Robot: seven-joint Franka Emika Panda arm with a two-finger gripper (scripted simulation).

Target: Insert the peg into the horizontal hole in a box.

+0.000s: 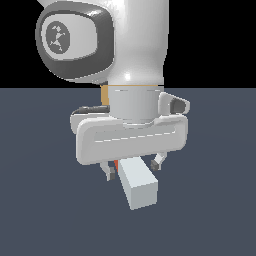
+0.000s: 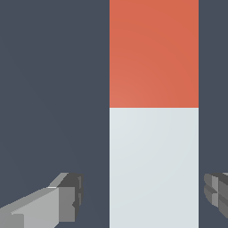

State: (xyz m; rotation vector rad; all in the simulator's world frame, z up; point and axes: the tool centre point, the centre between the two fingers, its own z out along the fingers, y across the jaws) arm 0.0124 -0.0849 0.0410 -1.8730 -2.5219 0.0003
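Grasp step: gripper [image 1: 133, 170] hovers over the peg [image 2: 153, 133], fingers [image 2: 49, 205] spread wide, straddling its white half without contact. Next: descend, close. The box is probably behind the arm.

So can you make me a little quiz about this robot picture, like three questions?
1. True or false: the end effector is already squeezing the peg.
2. Which half of the peg sits between the fingers in the wrist view? A) red-orange B) white-grey
3. Fill in: in the exterior view, the peg end pointing toward the camera is coloured ____.

Key:
1. False. The fingers stand on either side of the peg with gaps showing, so nothing is gripped.
2. B. The white-grey half lies between them; the red-orange half is farther along.
3. White-grey. Only a sliver of red-orange shows beneath the end effector.
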